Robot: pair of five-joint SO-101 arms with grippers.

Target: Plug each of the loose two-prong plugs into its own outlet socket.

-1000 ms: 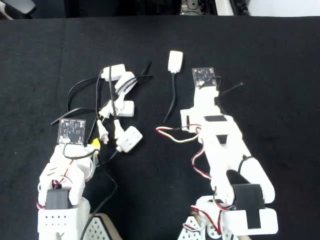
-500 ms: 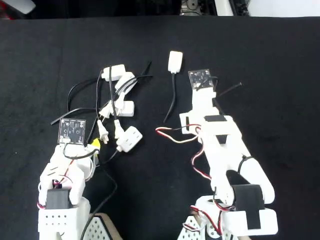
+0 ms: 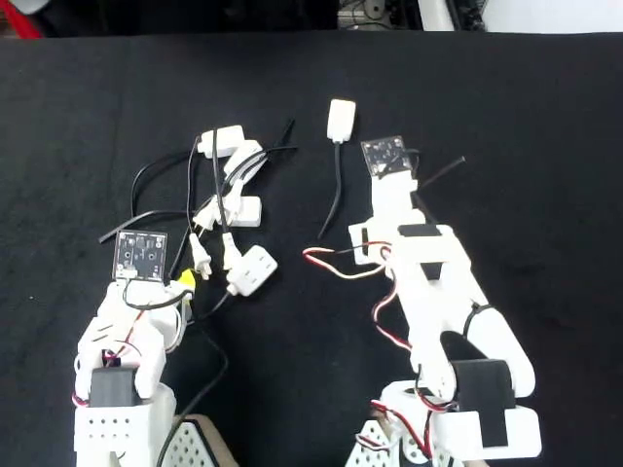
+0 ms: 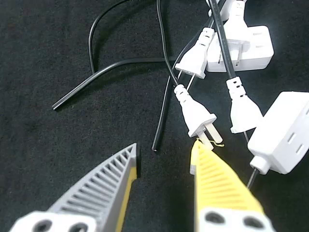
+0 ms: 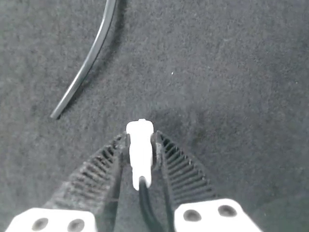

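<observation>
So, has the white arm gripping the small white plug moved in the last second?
Yes. The right gripper, shut on the small white plug, swung slightly left, toward the lone white outlet block.

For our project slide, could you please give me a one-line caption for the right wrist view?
Right gripper shut on a white plug, just over the black cloth.

Overhead downward, wrist cameras close above table [image 3: 545, 117]
</observation>
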